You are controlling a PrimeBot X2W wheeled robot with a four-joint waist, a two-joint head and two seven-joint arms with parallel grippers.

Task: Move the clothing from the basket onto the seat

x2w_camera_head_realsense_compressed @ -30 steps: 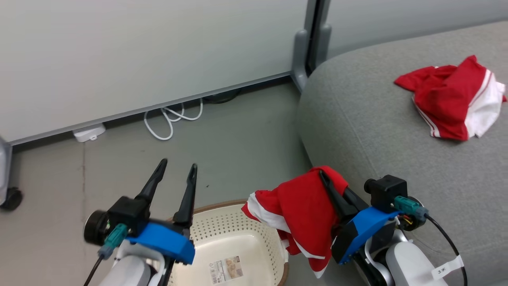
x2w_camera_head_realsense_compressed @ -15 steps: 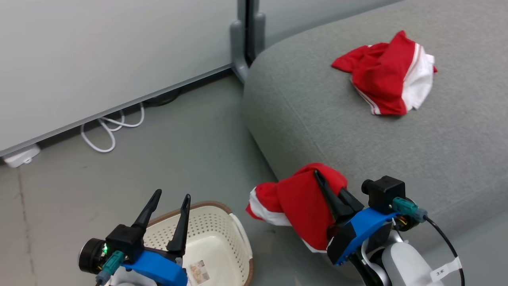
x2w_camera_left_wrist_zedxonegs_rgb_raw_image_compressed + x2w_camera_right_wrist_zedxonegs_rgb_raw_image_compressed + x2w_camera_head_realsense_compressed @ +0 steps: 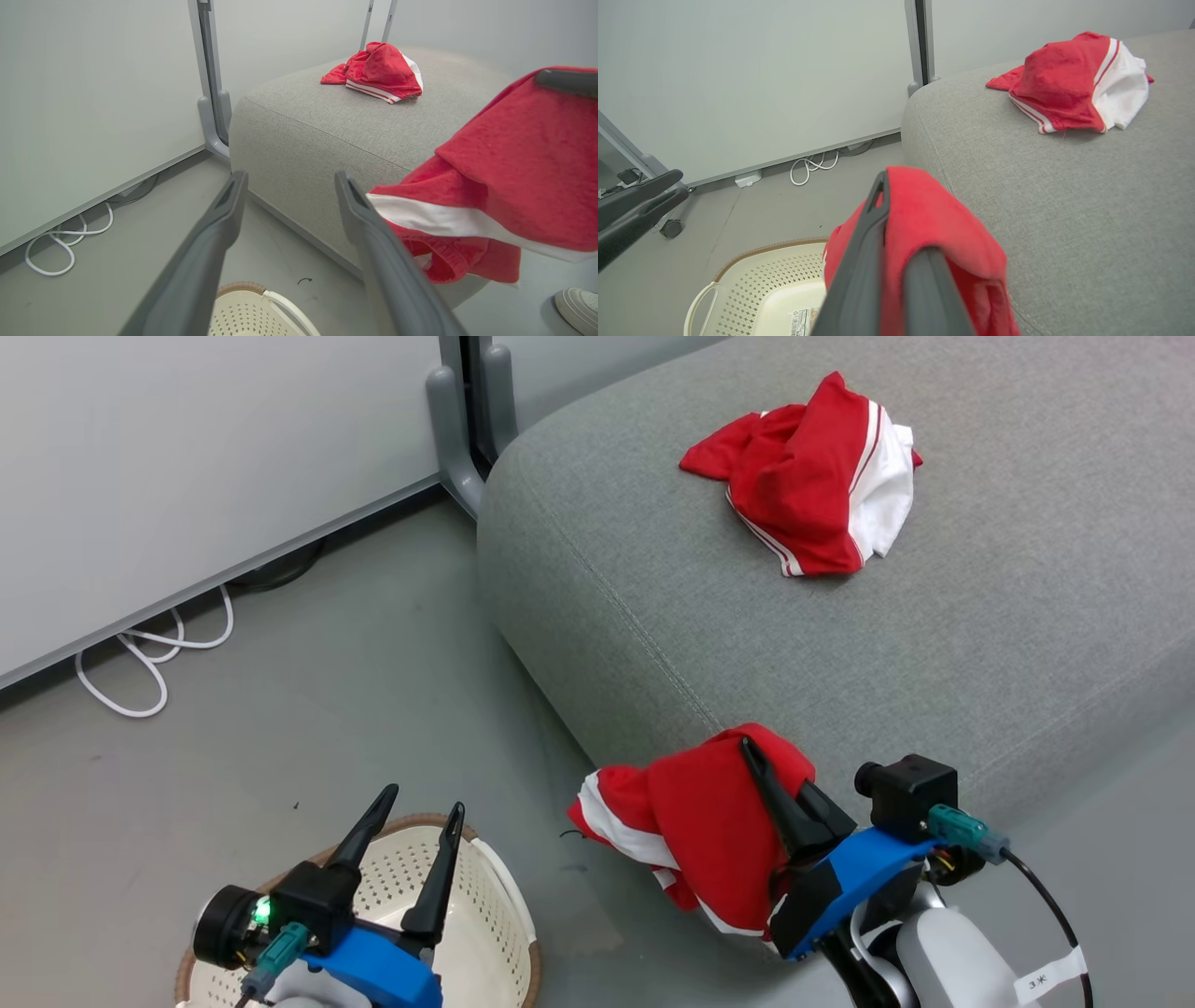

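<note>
"Any writing you can read?"

"A white tag (image 3: 1050,977) on the right arm's lead, with a 3 and a mark I can't make out; a sticker (image 3: 802,322) in the bottom of the basket (image 3: 481,933), print too small."

"Where's the clothing?"

"The first garment (image 3: 812,476) lies crumpled on the seat (image 3: 934,644), well back from the edge; the second garment (image 3: 695,831) hangs from the right pincer (image 3: 749,745), fingers pressed together on a fold of it, low by the seat's near side and to the right of the basket."

"And the left pincer (image 3: 423,798)?"

"Spread, holding nothing, above the basket."

"Anything else about?"

"A white cable (image 3: 140,653) looped by the foot of the wall panel (image 3: 187,457); a grey post (image 3: 457,429) at the seat's far corner; a castor (image 3: 672,228) over to the left; the toe of a white shoe (image 3: 577,310) on the floor (image 3: 327,709) past the hanging garment."

"The room?"

"Grey floor; pale panels; the seat is grey weave with a stitched seam along its edge."
</note>
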